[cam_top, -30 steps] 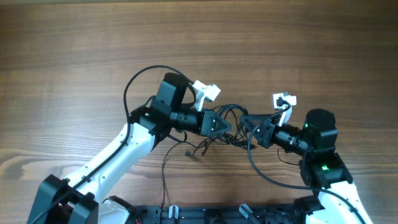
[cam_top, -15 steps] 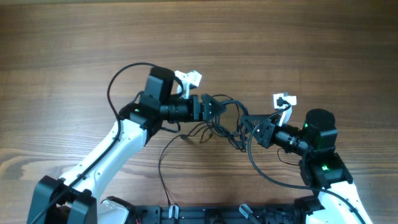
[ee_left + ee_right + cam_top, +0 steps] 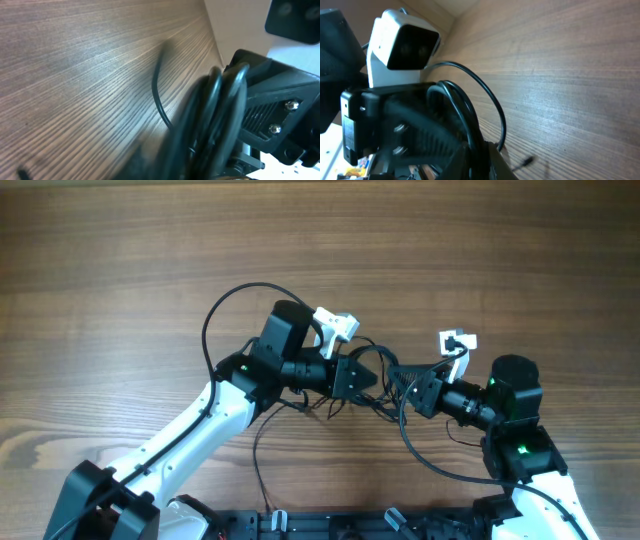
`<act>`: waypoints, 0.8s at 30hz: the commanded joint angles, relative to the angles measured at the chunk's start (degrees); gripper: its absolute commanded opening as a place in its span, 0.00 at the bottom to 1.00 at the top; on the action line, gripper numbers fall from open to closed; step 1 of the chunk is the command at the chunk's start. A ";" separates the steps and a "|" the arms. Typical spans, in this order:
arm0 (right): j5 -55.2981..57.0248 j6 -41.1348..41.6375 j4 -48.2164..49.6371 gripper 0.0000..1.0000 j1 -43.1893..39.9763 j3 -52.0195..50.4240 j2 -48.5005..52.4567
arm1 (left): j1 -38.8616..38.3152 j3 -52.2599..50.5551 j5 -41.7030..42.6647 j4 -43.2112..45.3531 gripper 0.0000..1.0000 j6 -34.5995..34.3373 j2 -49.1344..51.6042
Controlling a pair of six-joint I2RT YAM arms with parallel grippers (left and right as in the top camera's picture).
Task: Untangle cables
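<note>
Overhead, the wooden table filled the view; the left arm reached in from the lower left corner and the right arm from the lower right, and the two met nose to nose near the middle of the table. The left gripper and the right gripper stood just beside each other, with the cables bunched between and below them as one small dark knot.

The right gripper's jaws looked drawn together on the bundle; in the right wrist view a loop of dark wire sprang out from where the fingers met, so it appeared to have hold of the cables. The left gripper looked narrow from above, with strands at its tip; the left wrist view showed only blurred wires crowding the lens, so whether those jaws pinched a strand or merely sat among them could not be told.

As a judgement, the task was at an early stage; no cable lay apart on its own, and the loops crossed one another in a single clump. A few loose ends trailed onto the wood below the left gripper, which suggested some slack had been won; the knot itself looked intact. What was left was nearly everything: parting the strands, drawing each one free, and laying them well apart.
</note>
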 commanded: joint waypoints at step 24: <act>-6.36 3.26 -4.39 1.00 0.70 0.48 -0.02 | 5.09 0.20 -21.49 13.16 0.04 -44.94 -1.18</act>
